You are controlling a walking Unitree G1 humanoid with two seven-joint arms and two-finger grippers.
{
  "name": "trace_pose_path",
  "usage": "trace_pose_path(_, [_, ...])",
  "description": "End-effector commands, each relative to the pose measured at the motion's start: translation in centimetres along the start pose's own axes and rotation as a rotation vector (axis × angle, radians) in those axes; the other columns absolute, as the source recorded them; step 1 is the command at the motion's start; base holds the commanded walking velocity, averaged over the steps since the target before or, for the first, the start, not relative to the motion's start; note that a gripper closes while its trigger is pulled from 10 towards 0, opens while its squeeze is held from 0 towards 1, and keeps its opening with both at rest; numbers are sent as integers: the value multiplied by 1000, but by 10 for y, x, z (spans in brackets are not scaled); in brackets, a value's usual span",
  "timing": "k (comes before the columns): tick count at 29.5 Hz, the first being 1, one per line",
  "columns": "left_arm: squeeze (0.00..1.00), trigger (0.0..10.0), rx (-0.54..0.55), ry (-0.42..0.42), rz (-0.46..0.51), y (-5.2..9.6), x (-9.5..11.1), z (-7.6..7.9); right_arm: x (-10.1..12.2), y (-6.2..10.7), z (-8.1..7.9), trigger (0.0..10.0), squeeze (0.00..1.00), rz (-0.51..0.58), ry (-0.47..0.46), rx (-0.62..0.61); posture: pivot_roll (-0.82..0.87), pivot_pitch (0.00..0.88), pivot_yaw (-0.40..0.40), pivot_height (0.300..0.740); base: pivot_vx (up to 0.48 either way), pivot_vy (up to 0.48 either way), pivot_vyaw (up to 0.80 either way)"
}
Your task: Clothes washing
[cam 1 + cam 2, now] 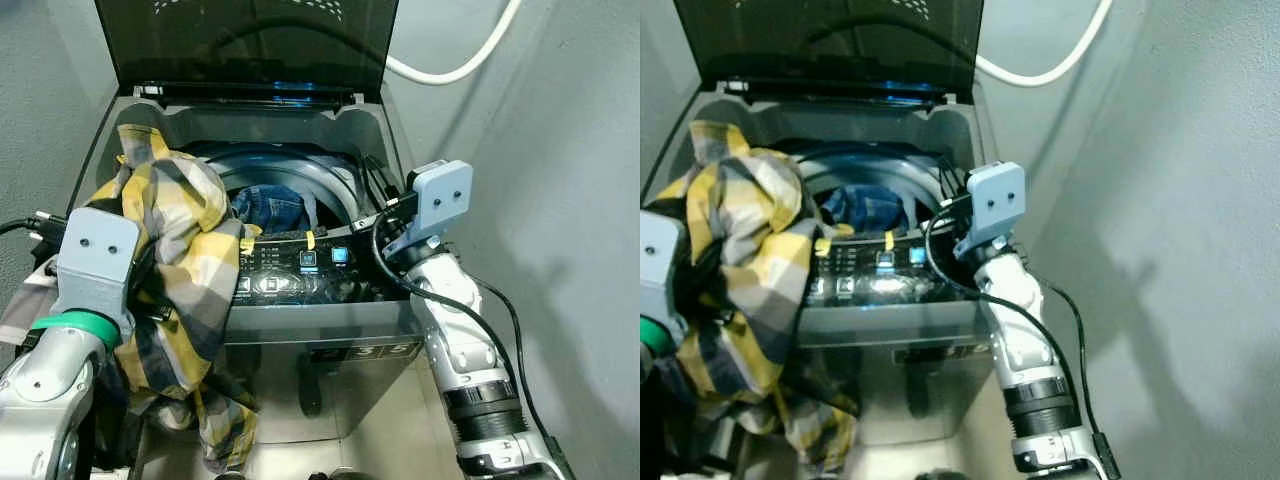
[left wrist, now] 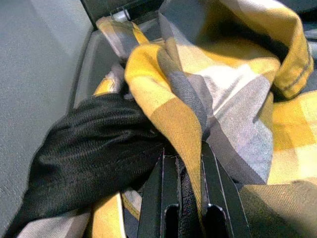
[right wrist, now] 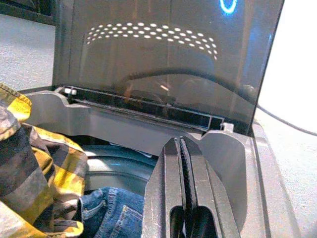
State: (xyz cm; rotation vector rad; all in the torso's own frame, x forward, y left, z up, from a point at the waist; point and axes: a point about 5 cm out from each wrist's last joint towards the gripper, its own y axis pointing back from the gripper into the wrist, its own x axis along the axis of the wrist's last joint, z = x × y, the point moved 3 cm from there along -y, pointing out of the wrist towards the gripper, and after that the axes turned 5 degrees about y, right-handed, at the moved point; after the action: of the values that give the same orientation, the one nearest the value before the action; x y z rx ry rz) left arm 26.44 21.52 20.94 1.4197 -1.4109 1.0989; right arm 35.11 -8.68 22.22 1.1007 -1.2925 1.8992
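A top-loading washing machine (image 1: 352, 128) stands before me with its dark lid (image 1: 250, 40) raised. Blue jeans (image 1: 272, 208) lie in the drum. A yellow, grey and white plaid shirt (image 1: 180, 250) drapes over the machine's left front corner and hangs down its front. My left gripper (image 2: 190, 198) is shut on a fold of this shirt (image 2: 173, 114), with a black garment (image 2: 94, 148) bunched beside its fingers. My right gripper (image 3: 184, 188) is shut with nothing in it, held over the right side of the tub opening and pointing toward the lid.
The lit control panel (image 1: 300, 268) runs along the machine's front edge. A white hose (image 1: 450, 70) curves across the grey wall behind. Another grey wall (image 1: 570, 200) stands close on the right, and a black cable (image 1: 500, 310) trails along my right arm.
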Motion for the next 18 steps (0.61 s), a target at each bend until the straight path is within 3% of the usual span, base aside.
trace_pose_path(1, [0,0,17,-30,69,-4,11,-1,-1,0,1,10000,0,-6,-15,-8,100,20,-10,728,0,0,0])
trace_pose_path(2, [0,0,31,-65,135,-8,22,0,-1,-1,1,10000,0,-5,-16,-10,99,19,-10,728,0,0,0])
trace_pose_path(3, [0,0,31,-65,135,-8,22,0,-1,-1,1,10000,0,-5,-16,-10,99,19,-10,728,0,0,0])
trace_pose_path(4, [0,0,36,-95,205,-18,33,3,0,-2,2,10000,0,-3,-16,-12,97,17,-15,728,0,0,0])
trace_pose_path(5, [0,0,36,-95,205,-18,33,3,0,-2,2,10000,0,-3,-16,-12,97,17,-15,728,0,0,0])
trace_pose_path(7, [0,0,21,-141,324,-47,57,18,2,-4,2,10000,0,4,-17,-15,84,10,-18,728,0,0,0])
trace_pose_path(10, [0,0,14,-149,358,-56,65,22,2,-5,2,10000,0,7,-16,-16,84,10,-18,728,0,0,0])
trace_pose_path(12, [0,0,0,-139,421,-76,85,28,5,-6,4,10000,0,14,-10,-22,58,5,-14,728,0,0,0])
trace_pose_path(14, [0,0,0,-139,421,-76,85,28,5,-6,4,10000,0,14,-10,-22,58,5,-14,728,0,0,0])
trace_pose_path(15, [0,0,-9,-135,460,-86,97,30,6,-7,6,10000,0,17,-6,-28,51,3,-12,728,0,0,0])
trace_pose_path(18, [0,0,-24,-135,502,-96,113,33,6,-7,7,10000,0,19,-3,-34,43,4,-11,728,0,0,0])
